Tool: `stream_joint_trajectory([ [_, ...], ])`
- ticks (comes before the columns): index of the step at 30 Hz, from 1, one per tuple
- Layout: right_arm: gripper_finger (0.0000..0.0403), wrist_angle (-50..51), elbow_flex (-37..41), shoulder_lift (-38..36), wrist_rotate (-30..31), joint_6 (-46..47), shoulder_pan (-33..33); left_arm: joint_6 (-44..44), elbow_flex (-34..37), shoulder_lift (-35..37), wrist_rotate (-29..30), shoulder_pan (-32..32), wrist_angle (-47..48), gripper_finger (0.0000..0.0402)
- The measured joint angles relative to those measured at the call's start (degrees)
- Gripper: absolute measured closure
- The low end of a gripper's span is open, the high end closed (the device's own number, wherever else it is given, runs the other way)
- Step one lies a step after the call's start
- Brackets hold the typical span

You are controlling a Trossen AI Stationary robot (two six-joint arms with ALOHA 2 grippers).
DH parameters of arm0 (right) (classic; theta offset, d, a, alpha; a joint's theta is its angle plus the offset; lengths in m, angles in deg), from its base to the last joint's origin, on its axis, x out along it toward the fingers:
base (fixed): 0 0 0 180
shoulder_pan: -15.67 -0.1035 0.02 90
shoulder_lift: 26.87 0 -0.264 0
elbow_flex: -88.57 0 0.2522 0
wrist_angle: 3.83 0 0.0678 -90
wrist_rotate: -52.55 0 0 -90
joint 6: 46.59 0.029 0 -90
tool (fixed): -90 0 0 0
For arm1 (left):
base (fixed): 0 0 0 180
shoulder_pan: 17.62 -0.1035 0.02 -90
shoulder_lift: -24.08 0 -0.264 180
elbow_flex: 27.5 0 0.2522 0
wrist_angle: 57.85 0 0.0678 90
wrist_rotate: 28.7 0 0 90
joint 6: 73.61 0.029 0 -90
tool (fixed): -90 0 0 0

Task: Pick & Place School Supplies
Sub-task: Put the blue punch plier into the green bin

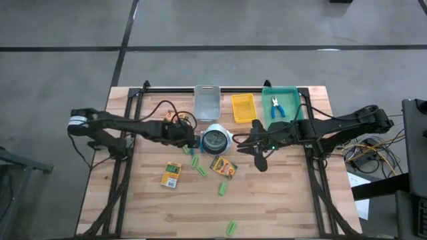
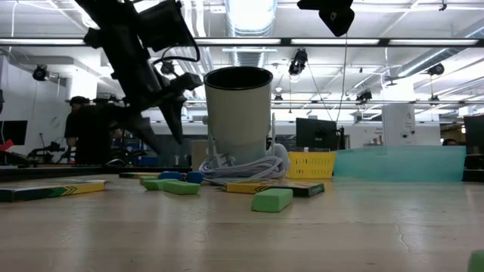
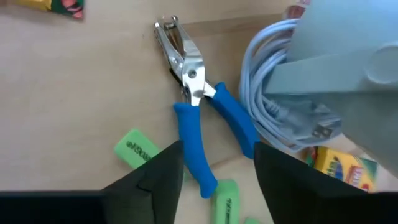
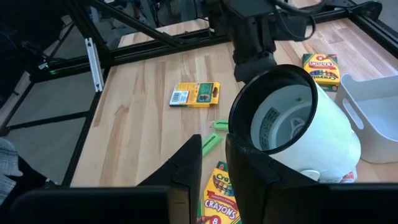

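A blue-handled metal tool (image 3: 194, 99) lies flat on the wood, its handles spread toward my left gripper (image 3: 217, 163). That gripper hangs open just above it, one finger on each side of the handle ends, beside the white cup (image 1: 215, 139). My right gripper (image 4: 214, 168) hovers high on the cup's right side, all but shut, with nothing between its fingers. Three yellow-and-green crayon boxes (image 4: 194, 94) (image 4: 321, 67) (image 4: 221, 193) lie flat around the cup. Light-green sticks (image 1: 201, 171) (image 1: 222, 189) are scattered on the table toward its near edge.
The white cup (image 2: 238, 113) stands upright mid-table with a coiled white cord (image 3: 264, 81) at its foot. Along the far edge stand a clear bin (image 1: 207, 101), a yellow tray (image 1: 243, 107) and a green tray (image 1: 288, 93) holding another blue-handled tool (image 1: 277, 107).
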Motion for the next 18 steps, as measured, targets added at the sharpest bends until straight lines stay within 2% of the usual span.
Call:
stream_joint_trajectory([
  [6,0.0322,-0.01,0.0,0.0,0.0,0.0,0.0,5.92,0.0,-3.82,-0.05,-0.09,-1.87,0.0195],
  [18,0.0334,0.02,0.0,0.0,0.0,0.0,0.0,6.27,0.0,-7.79,-1.44,-0.07,-3.28,0.0195],
])
